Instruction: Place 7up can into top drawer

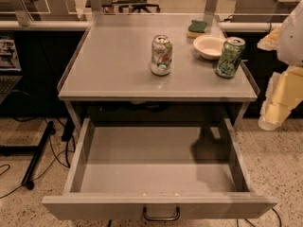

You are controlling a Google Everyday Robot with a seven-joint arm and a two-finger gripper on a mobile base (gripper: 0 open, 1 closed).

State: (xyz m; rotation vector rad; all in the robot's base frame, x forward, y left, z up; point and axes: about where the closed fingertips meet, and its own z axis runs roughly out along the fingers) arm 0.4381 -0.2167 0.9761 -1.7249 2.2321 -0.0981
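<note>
Under the front edge of the grey table [113,65], the top drawer [156,162] stands pulled out toward the viewer. Its floor is bare and its dark handle [161,215] sits at the centre of the front panel. Off the table's right side, near its front corner, hangs the gripper [279,103], a cream-coloured assembly partly cut off by the frame edge. It is fully open.

The 7up can [161,55] stands upright near the middle of the table top, well apart from the gripper. A green can [230,56] stands upright at the table's right edge. A white bowl [209,46] lies just beside it, and a green sponge [197,27] lies toward the table's back edge.

The step in hand appears to be the reach and grasp. Recommended procedure:
1. Approach from the table's front, passing clear of the green can and bowl.
2. Grip the 7up can at mid-body and keep it vertical.
3. Lift it clear of the table's front edge before moving outward.
4. Lower it onto the drawer floor, away from the drawer walls.
</note>
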